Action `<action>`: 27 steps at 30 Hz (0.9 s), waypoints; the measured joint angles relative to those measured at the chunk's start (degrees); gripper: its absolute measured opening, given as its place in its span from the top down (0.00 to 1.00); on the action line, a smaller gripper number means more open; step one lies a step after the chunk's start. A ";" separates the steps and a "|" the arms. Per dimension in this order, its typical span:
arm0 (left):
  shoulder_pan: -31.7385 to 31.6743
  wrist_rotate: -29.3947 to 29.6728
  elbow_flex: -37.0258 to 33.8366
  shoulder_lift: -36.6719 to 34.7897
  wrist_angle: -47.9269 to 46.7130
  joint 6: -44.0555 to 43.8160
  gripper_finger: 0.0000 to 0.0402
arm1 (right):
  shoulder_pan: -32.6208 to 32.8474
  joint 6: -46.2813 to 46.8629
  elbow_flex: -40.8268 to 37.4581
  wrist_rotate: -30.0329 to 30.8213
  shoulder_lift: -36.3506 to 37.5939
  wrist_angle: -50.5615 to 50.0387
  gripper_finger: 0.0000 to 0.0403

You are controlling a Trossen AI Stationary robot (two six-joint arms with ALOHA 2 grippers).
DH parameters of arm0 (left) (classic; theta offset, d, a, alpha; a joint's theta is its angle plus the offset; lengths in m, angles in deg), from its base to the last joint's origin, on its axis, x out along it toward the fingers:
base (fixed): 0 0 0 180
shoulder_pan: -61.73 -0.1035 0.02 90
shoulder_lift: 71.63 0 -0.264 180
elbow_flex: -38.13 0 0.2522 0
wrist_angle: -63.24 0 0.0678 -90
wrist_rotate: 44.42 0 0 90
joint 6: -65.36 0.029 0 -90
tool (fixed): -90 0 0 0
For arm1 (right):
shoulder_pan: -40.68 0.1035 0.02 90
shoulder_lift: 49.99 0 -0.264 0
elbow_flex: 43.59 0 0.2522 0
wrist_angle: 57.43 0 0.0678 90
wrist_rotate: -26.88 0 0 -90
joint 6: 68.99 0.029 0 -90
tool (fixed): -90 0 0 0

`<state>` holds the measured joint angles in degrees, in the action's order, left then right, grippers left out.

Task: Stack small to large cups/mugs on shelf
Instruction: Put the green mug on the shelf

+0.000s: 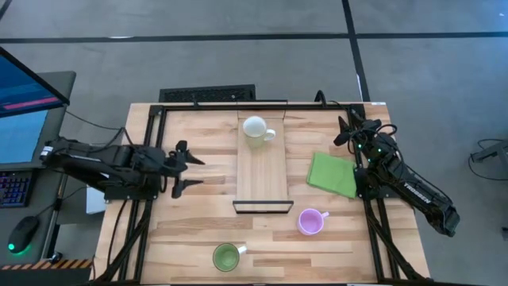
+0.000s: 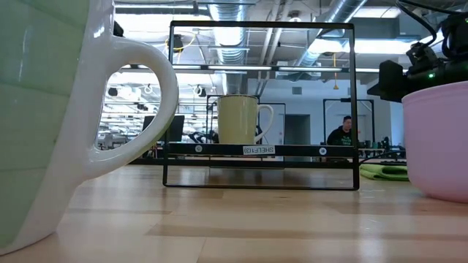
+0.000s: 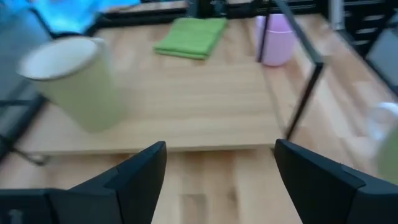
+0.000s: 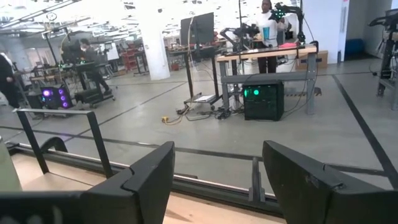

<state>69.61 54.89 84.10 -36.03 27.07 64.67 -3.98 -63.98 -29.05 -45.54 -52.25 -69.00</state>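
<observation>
I work in a big open robotics lab, industrial in build. Bare pipes and ducts (image 2: 241,22) run under the ceiling between strip lights, and the grey concrete floor (image 4: 298,134) carries dark taped lines. Beyond my wooden table (image 1: 190,230) stand other benches (image 4: 264,59) with arm rigs, monitors (image 4: 198,28), a black computer case (image 4: 263,99) with a green light and loose cables. People (image 4: 268,25) stand at those benches. A screen (image 1: 24,103) and keyboard (image 1: 14,189) sit beside my table.
</observation>
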 joint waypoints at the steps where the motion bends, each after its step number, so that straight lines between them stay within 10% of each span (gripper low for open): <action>1: 0.01 -1.41 -0.41 0.00 0.28 -0.86 0.28 | 0.00 0.00 0.00 0.00 0.00 0.00 0.34; 27: 0.07 -6.31 -4.38 2.49 5.46 0.63 0.28 | 0.00 -1.09 0.00 0.24 0.00 0.00 0.34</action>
<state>69.68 48.58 79.72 -33.54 32.53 65.30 -3.98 -65.07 -29.06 -45.29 -52.25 -69.00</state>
